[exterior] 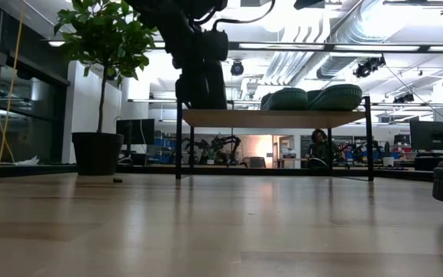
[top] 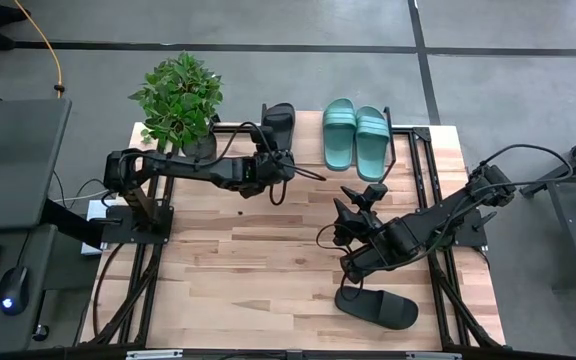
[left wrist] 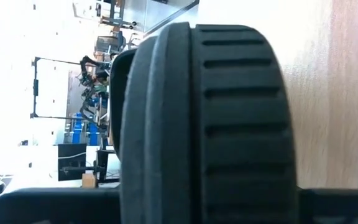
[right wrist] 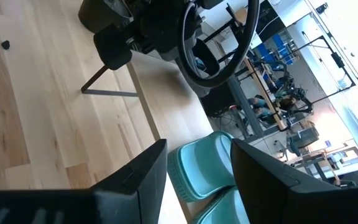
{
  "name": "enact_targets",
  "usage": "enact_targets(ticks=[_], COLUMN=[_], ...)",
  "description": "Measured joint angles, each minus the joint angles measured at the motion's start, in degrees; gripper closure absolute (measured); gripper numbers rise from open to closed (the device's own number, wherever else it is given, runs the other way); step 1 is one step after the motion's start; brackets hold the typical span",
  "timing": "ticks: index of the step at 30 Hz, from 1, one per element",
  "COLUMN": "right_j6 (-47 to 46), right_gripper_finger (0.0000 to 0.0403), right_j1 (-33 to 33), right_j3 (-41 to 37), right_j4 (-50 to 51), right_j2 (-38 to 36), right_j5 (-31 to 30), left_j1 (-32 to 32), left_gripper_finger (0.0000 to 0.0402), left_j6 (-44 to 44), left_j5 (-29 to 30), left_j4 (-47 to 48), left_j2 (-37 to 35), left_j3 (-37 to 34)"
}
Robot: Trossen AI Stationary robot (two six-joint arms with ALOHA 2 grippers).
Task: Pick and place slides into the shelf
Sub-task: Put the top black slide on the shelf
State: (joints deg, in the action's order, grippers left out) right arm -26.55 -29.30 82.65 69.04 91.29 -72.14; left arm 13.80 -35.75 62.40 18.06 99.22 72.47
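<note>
No text, label, brand, number or sign can be read in any of the four views. The black slide (left wrist: 204, 118) filling the left wrist view shows only moulded ridges, the teal-green slides (top: 356, 135) on the shelf (top: 438, 140) carry no legible mark, and the screens and fittings in the room beyond the tabletop (top: 248, 260) are too small to read.

light: bright, even overhead | low view: ceiling glare, backlit silhouettes | left wrist: background blown out, black slide (left wrist: 216, 124) blurred
</note>
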Motion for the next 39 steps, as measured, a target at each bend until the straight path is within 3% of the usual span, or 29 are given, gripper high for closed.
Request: enact_targets(ticks=[21,28,39], right_j6=[0.00,0.00,-0.02], right_gripper_finger=[0.0235,0.0235,0.0235], right_j1=[0.00,0.00,0.00], right_j3=[-0.02,-0.02,-0.04], right_j4=[-0.09,-0.14,-0.15], right_j2=[0.00,0.00,0.02], right_j5=[0.81,0.85,1.56], left_j1=[0.07,0.07,0.07], left_gripper_finger=[0.0326,0.0242,0.0119], left_j6=[3.48,3.64,4.56], left_j5=[-6.26,-9.96,-10.37], left_j4=[6.00,6.35,7.91], left_j2=[0.04,0.07,0.08], left_j3=[0.04,0.04,0.02])
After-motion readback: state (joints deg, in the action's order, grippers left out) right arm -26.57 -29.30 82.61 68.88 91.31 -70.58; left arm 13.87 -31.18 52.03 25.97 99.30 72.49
